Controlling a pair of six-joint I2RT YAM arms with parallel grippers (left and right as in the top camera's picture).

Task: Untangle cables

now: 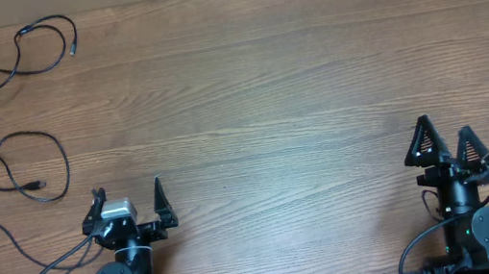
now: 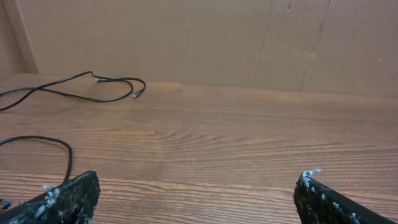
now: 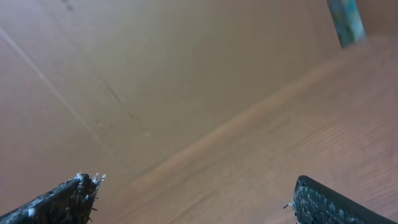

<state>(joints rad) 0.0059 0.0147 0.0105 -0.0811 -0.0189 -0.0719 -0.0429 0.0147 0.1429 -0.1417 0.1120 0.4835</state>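
left end effector [image 1: 128, 197] and right end effector [image 1: 445, 132] spread, empty | cables [image 1: 23, 32] lay to the left of left end effector | risk: long reach could have dragged loops together

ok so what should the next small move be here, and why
Probably swing the left gripper forward and to its left, towards the nearest looped cable, jaws open. It sits open and empty near its base, as does the right gripper, and every cable in view lies on the left side, far from the right one.
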